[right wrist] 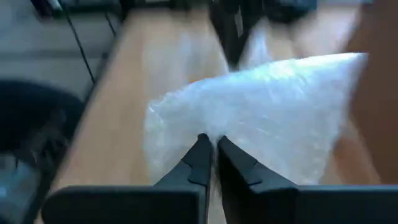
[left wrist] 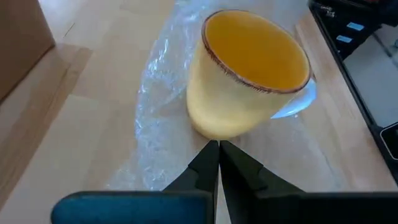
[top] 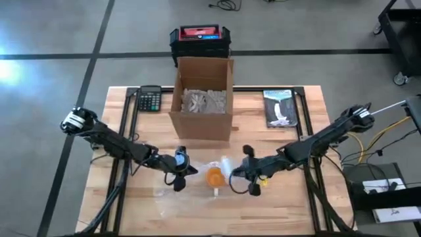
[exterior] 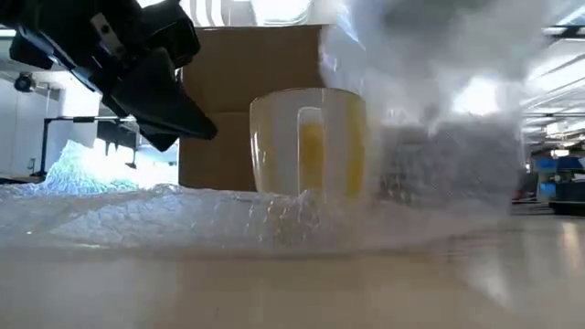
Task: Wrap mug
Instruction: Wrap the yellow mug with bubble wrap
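Bubble wrap is lifting in your right hand, clamped on its edge, beside the mug standing on the sheet. Left hand is closed empty, nearly touching mug; could tip it w/ any tug.

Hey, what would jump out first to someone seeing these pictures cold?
The yellow mug stands upright on a sheet of bubble wrap near the table's middle. The right gripper is shut on a lifted flap of that wrap, and the left gripper, fingers closed, sits beside the mug. Behind stands an open cardboard box.
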Robot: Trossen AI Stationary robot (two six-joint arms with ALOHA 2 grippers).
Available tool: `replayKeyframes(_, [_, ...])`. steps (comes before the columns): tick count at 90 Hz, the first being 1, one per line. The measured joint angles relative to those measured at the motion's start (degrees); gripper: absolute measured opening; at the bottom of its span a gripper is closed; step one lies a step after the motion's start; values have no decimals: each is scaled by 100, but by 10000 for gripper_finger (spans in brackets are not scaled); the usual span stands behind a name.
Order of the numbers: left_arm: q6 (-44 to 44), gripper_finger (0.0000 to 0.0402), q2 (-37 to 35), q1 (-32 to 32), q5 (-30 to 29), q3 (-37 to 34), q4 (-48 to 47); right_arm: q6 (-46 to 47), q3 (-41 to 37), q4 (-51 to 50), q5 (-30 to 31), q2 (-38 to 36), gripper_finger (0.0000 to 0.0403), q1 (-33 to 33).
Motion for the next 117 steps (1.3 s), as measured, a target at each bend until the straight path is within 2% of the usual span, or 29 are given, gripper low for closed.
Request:
replayKeyframes(8, [0, 0, -4, 0, -1, 0, 3, -281, 156, 310, 2, 244, 2, -79])
replayKeyframes(32, [0, 0, -10, 0, -3, 2, 251, -584, 984, 29, -127, 1561, 2, -324])
replayKeyframes(45, [-20, 0, -155, 0, -3, 103, 230, -595, 1718, -997, -266, 2243, 2, -388])
replayKeyframes(52, [-64, 0, -210, 0, 21, 350, 188, -589, 2128, -1792, -261, 2562, 2, -417])
replayKeyframes(64, [139, 0, -132, -20, 30, 873, 33, -583, 2659, -2430, -253, 2937, 2, -440])
replayKeyframes(77, [278, 0, 414, -20, 34, 1346, -294, -610, 2898, -2595, -254, 3074, 2, -471])
replayKeyframes(101, [315, 0, 1647, -9, -22, 2399, -1507, -596, 2920, -2828, -345, 2937, 2, -504])
replayKeyframes(117, [468, 0, 1899, -9, -28, 2808, -1741, -371, 2900, -3279, -515, 2628, 2, -495])
